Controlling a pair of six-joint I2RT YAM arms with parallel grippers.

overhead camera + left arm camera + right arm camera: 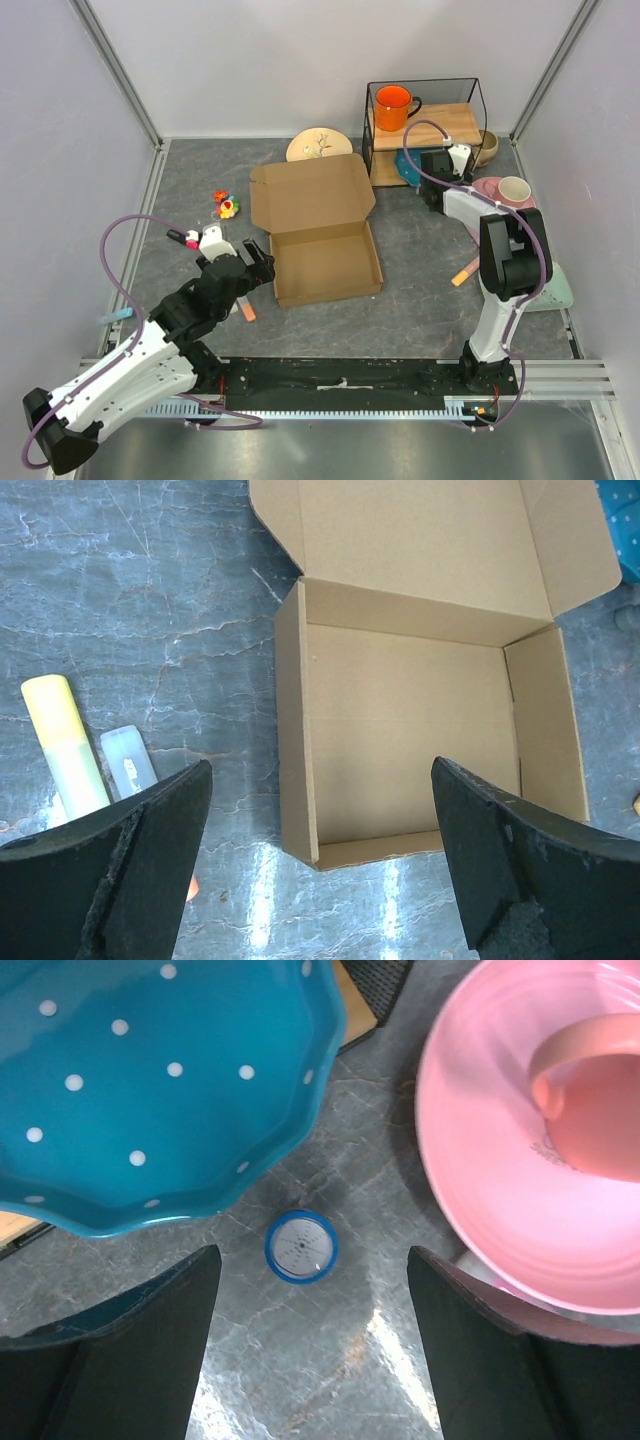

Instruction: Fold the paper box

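Note:
The brown cardboard paper box (322,240) lies in the middle of the table, its tray formed with walls up and its lid flap open flat toward the back. In the left wrist view the box (400,720) fills the upper middle, its near left corner just ahead of the fingers. My left gripper (250,268) is open and empty, just left of the box's near left corner. My right gripper (432,190) is open and empty at the back right, above bare table between a blue dotted dish (150,1080) and a pink plate (520,1160).
A wire-frame wooden shelf (425,130) with an orange mug (393,106) stands at the back. A pink cup (514,190) sits on the pink plate. A small blue-rimmed cap (300,1246) lies under the right gripper. Markers (65,745), a tan plate (318,145), a small toy (227,207) and an orange marker (465,272) lie around.

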